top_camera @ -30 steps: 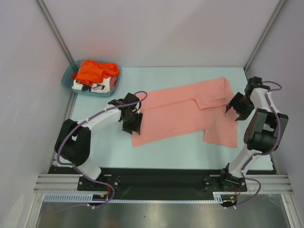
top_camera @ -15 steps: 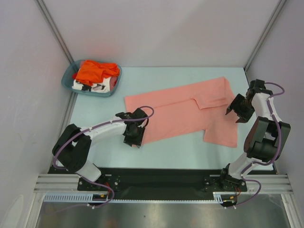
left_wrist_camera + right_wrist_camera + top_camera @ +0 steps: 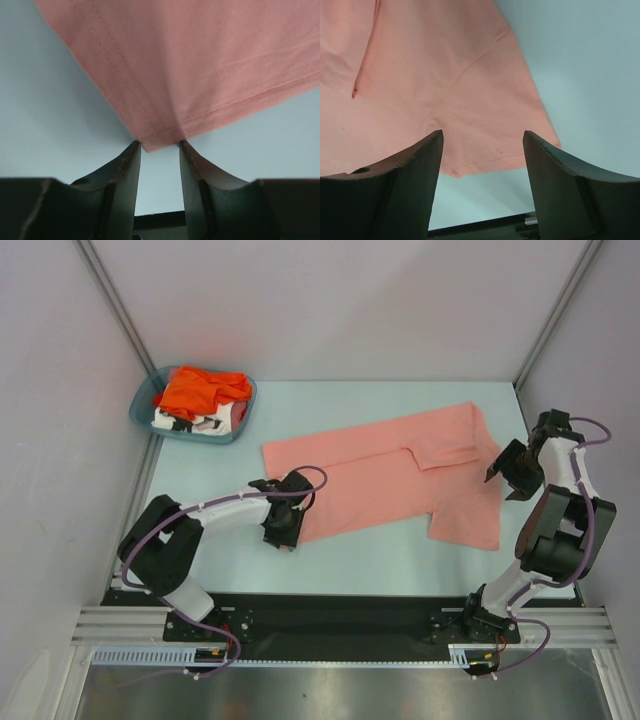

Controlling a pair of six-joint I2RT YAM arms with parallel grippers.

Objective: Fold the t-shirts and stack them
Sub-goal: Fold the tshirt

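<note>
My left tool point(image 3: 160, 146) has just reached the pink t-shirt point(image 3: 200, 60) corner, open but closing to grab; right tool point(image 3: 482, 134) open.

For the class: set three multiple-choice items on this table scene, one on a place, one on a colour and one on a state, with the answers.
1. Where on the table does the teal basket stand? A far-left corner; B near-right corner; C centre.
2. What colour is the spread-out t-shirt? A blue; B salmon-pink; C green.
3. How is the right gripper? A shut on the t-shirt; B shut on the basket; C open, holding nothing.
Answers: 1 A, it sits at the back left edge; 2 B, the cloth is plainly pink; 3 C, its jaws stand wide apart over the cloth.
</note>
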